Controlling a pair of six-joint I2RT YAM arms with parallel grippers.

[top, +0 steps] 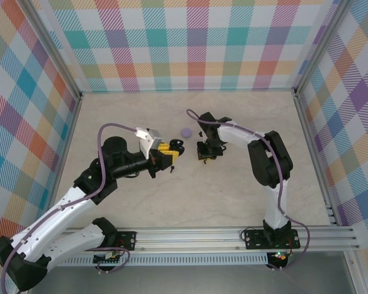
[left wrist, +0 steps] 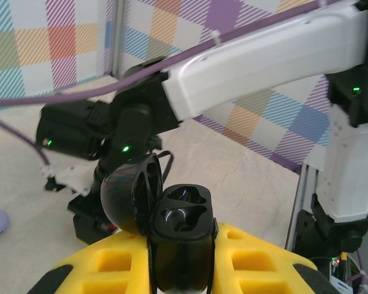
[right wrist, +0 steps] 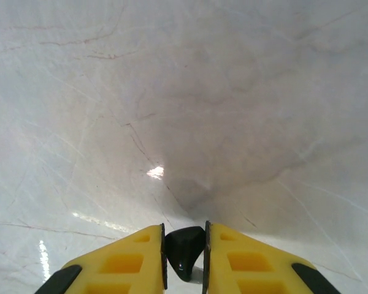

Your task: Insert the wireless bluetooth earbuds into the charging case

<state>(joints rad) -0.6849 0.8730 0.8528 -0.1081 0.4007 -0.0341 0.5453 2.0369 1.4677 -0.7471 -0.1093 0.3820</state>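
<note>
We see the left gripper (left wrist: 181,260) clamped on a glossy black plastic charging case (left wrist: 183,217), whose domed lid is swung open with two wells exposed. The right gripper (right wrist: 184,262) pinches a tiny glossy black earbud (right wrist: 184,248) between its yellow fingers, low over the pale marbled counter (right wrist: 172,92) and near the case, but apart from it. A small lavender rounded object (top: 186,131) lies on the counter beyond both grippers.

Table (top: 172,202): pale marble-look top, glossy, with faint veins and a light glint just ahead of the right fingers (right wrist: 245,263).
Lavender round piece (top: 186,131): lies flat, beyond the left fingers (top: 165,149), touching neither pair.
</note>
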